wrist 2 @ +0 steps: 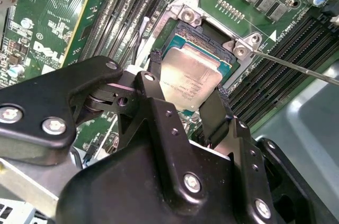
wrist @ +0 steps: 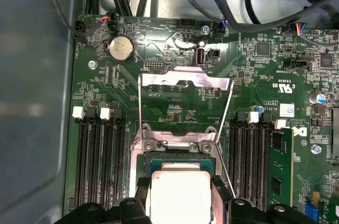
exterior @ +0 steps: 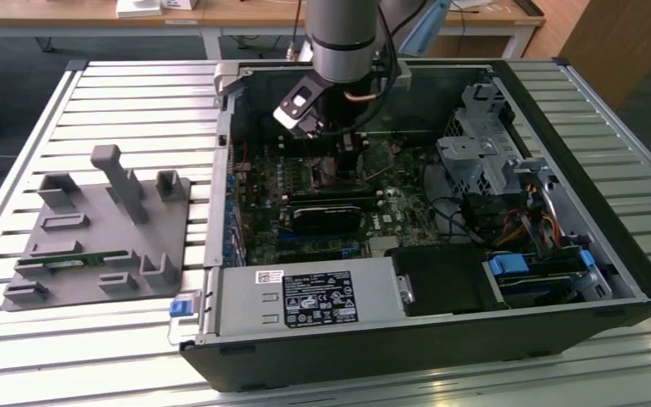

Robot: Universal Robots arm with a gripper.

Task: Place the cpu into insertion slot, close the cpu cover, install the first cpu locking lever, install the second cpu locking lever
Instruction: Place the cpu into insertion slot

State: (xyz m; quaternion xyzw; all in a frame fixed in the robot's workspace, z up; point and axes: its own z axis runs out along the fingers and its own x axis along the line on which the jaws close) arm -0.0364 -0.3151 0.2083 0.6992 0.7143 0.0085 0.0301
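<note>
Single arm reaches down into the open computer case [exterior: 416, 348] on the slatted worktop [exterior: 133, 102]. The gripper [wrist 2: 188, 87] has its jaws clenched on the cpu [wrist 2: 195, 73], one black finger on each of two opposite edges. The chip is held flat, metal top up. The key relation is that the insertion slot [wrist 2: 207, 36] lies directly under the jaws, and the cpu's edges run roughly parallel to the slot's frame. I can't tell whether the chip is seated or a hair above. The cpu is nearly square, so it has no real long axis. Its lid is matte silvery-grey with faint print and a thin green rim. The slot has a black plastic frame and a dark centre, with bright steel brackets and screws at the hinge side. In the first wrist view the cpu cover [wrist: 185, 82] stands swung open beyond the slot, a thin shiny stamped-metal frame with a window. A locking lever [wrist: 226, 134], a thin springy wire rod, is raised beside it and not latched. Around it are the green circuit board [wrist: 175, 112] and long black ribbed memory slots [wrist: 98, 160] on both flanks.
</note>
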